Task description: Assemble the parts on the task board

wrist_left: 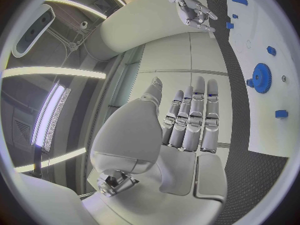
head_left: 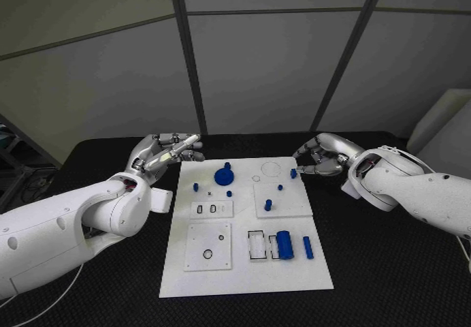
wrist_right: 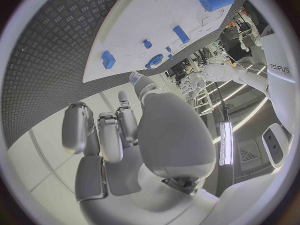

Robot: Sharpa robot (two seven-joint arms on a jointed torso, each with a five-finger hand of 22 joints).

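The left hand [head_left: 167, 153] is seen raised beside the far left corner of the task board [head_left: 246, 272], with its fingers [wrist_left: 194, 115] stretched out straight, close together, and nothing held in them. The right hand [head_left: 319, 160] is seen off the far right corner of the board, its fingers [wrist_right: 103, 135] curled inward over the palm; nothing is seen in its grasp. Neither hand is touching the board or any part.

The white board lies in the middle of the black surface [head_left: 393, 272]. At its far end a blue gear [head_left: 224, 177] lies flat, with several small blue pegs [head_left: 195, 187] standing around it and another small blue piece [head_left: 268, 204] on the raised plate to its right. Nearer the robot, a blue cylinder [head_left: 284, 244] lies just beside an open rectangular recess [head_left: 256, 244], and a slim blue bar [head_left: 308, 247] lies beside the cylinder, toward the board's right edge. A round hole [head_left: 207, 255] in the near left plate stands unfilled.

The task is judged to be partly done: the gear and pegs appear placed, while the cylinder and the bar are loose and several recesses remain open.

No writing can be read on the board or parts; whether small marks are printed there cannot be told.
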